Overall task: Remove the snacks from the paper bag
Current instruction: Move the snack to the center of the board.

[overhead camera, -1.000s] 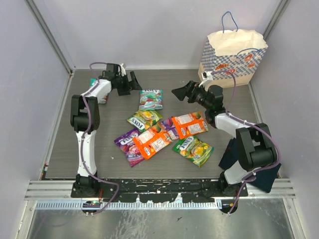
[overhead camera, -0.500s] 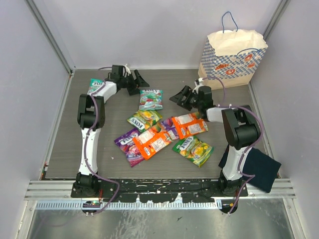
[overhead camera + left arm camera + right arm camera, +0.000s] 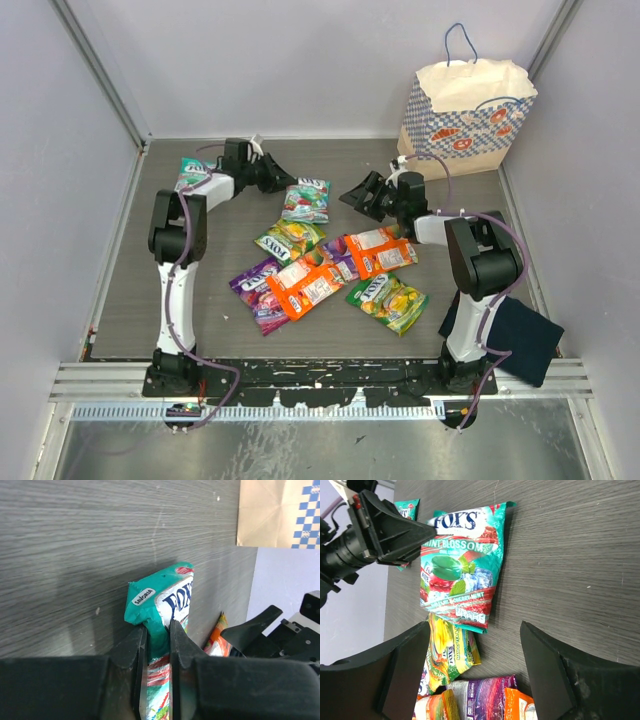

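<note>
So the left gripper [image 3: 157, 630] just snapped shut. A second ago its jaws were wide apart and hovering near the back of the table [image 3: 340, 162]; now they're pinched together on the edge of the teal packet [image 3: 167, 587], close to its top corner. In the wrist view the foil is squeezed flat between the two fingers, so that's a real grip and not just a touch. The packet's gripped edge has been lifted; it's tilted up off the table in pretty much the same spot, maybe nudged a hair.

The right gripper [image 3: 475, 627] came down toward the table over that same second. Its jaws are spread with nothing between them, pointed at that same teal packet from the other side.

Further out, the other snacks [image 3: 310, 285] sit in a loose pile nearer the arms, and a second teal one [image 3: 190, 172] lies by the left wall. The paper bag [image 3: 465, 110] stands upright in the far right corner, well apart from both grippers.

My read: this packet is already out of the bag, so the grab looks like tidying rather than unpacking. I can't see into the bag, so no idea if anything's left in there.
</note>
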`<state>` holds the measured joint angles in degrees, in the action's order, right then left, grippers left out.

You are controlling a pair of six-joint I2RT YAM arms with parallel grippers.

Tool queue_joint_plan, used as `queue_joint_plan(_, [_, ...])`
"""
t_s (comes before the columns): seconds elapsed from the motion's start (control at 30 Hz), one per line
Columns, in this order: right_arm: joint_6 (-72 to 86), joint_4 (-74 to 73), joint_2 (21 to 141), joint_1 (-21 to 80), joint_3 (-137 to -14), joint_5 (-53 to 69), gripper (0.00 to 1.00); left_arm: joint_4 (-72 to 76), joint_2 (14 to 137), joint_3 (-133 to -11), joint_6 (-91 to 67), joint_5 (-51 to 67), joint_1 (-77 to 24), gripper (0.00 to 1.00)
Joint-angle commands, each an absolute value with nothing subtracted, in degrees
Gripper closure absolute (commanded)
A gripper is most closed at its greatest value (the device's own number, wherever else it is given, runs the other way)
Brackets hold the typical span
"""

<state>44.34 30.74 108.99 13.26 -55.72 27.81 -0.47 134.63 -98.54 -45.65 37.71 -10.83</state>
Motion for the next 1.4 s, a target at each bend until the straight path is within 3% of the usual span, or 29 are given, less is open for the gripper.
queue_joint_plan(0.0, [43.84,33.11,105.63,12.93,-56.89,28.83,0.22,1.44,127.83,-101.58,-42.37,38.36,-10.15,0.96])
queue_joint_plan(0.3, [40.0,33.68,103.6,13.07,-56.56,30.42,0.22,-11.82,121.12,-99.84,-16.5,33.26,-6.68,0.99])
queue_joint_plan(0.57, [42.2,38.14,105.54,13.1,-56.81,33.36,0.22,-31.23,120.34,-103.56,-2.19,18.59,-2.03,0.84])
queue_joint_plan(0.6, [42.59,38.74,105.75,13.17,-56.86,33.64,0.22,-33.01,120.63,-104.59,-1.07,16.41,-1.81,0.8])
queue_joint_plan(0.63, [42.87,39.14,105.98,13.26,-56.86,33.86,0.22,-35.05,121.08,-105.93,-0.12,14.06,-1.81,0.69])
queue_joint_plan(0.7, [43.29,39.96,106.33,13.4,-56.72,34.28,0.22,-39.22,122.3,-109.71,0.71,8.89,-1.79,0.31])
queue_joint_plan(0.73, [43.45,40.34,106.35,13.44,-56.55,34.4,0.22,-40.95,122.61,-112.13,0.59,6.93,-1.84,0.23])
queue_joint_plan(0.87, [43.76,41.1,106.13,13.53,-56.11,34.62,0.22,-41.91,119.6,-112.7,-0.43,1.52,-3.9,0.14])
queue_joint_plan(0.9, [43.76,41.19,106.09,13.53,-56.08,34.71,0.22,-40.32,118.04,-110.6,-0.21,-0.81,-5.23,0.01])
queue_joint_plan(1.2, [43.58,41.18,105.46,13.54,-55.63,34.96,0.22,-28.63,111.59,-89.5,-3.84,-10.64,-16.71,0.02])
queue_joint_plan(1.37, [43.81,41.65,105.24,13.53,-55.2,35.24,0.22,-27.33,115.08,-87.6,-5.4,-14.86,-18.03,0.02])
